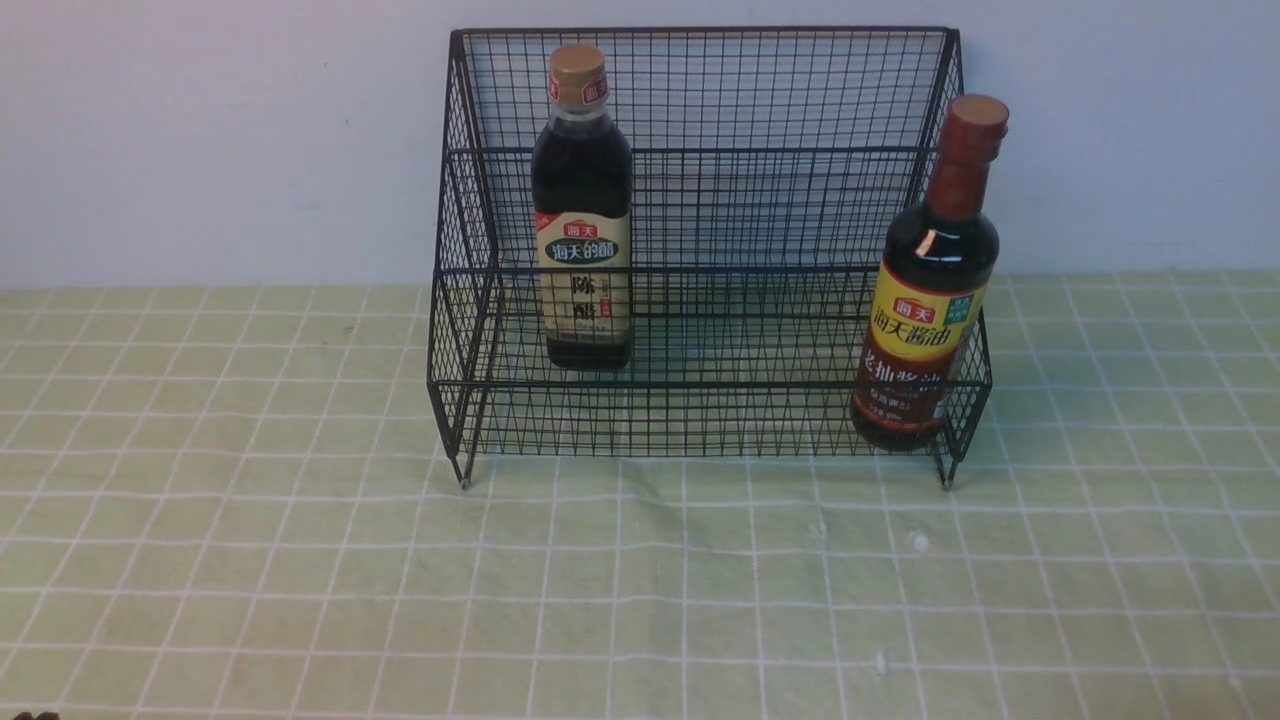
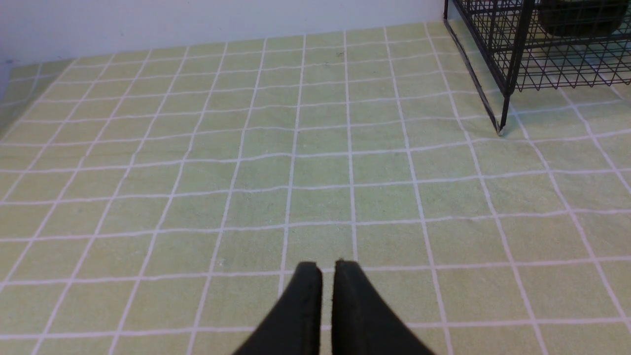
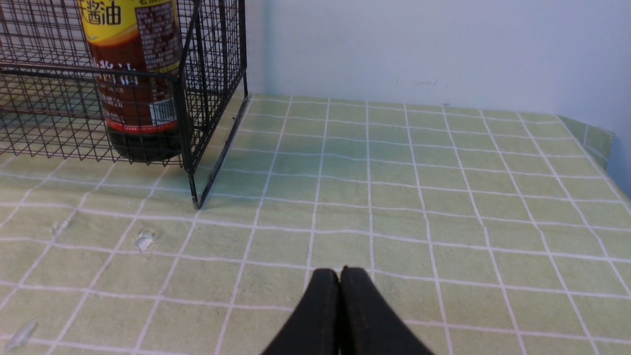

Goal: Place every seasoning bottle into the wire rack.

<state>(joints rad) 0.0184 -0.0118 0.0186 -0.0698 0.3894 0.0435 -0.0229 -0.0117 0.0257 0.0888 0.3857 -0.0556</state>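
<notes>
The black wire rack (image 1: pixel 720 210) stands at the back of the table against the wall. The squarish seasoning bottle with the gold cap (image 1: pixel 582 215) stands upright inside it on the left, on the lower tier. Upright in the lower tier's front right corner, behind the mesh, is the taller bottle with the brown-red cap (image 1: pixel 935 290), whose lower half (image 3: pixel 138 74) shows at the upper left of the right wrist view. My left gripper (image 2: pixel 328 266) is shut and empty over bare cloth, well short of the rack's left leg (image 2: pixel 502 123). My right gripper (image 3: pixel 339 272) is shut and empty, off the rack's right corner (image 3: pixel 194 197). Neither arm shows in the front view.
A green cloth with white grid lines (image 1: pixel 640 580) covers the table, and a white wall (image 1: pixel 200 140) stands close behind the rack. The table's right edge (image 3: pixel 609 148) shows in the right wrist view. Small white flecks (image 3: pixel 144 241) lie on the cloth near the rack's right leg.
</notes>
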